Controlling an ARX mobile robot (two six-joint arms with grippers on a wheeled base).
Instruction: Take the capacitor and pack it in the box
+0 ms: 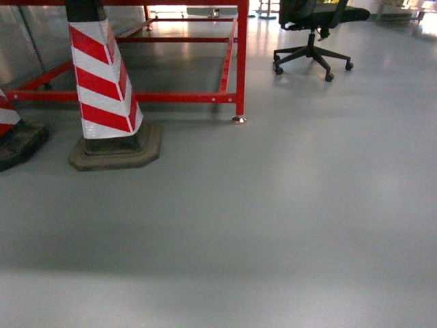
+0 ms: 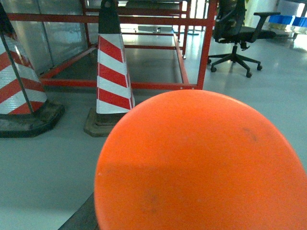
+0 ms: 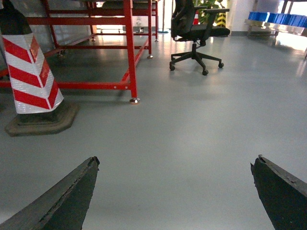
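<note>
The orange capacitor (image 2: 201, 163) fills the lower right of the left wrist view, its round end close to the lens. My left gripper (image 2: 192, 215) is shut on it. Only one dark finger (image 2: 79, 218) shows, at the capacitor's lower left edge. In the right wrist view my right gripper (image 3: 176, 160) stands open over bare grey floor, with nothing between its two dark fingers (image 3: 72, 196). The box is out of view in all three views. Neither gripper shows in the head view.
A red-and-white striped cone (image 1: 102, 82) on a dark base stands at the left, with a second cone (image 2: 19, 91) further left. Behind them is a red metal frame (image 1: 240, 61). A black office chair (image 1: 312, 34) is at the back right. Blue bins (image 3: 276, 18) sit far right.
</note>
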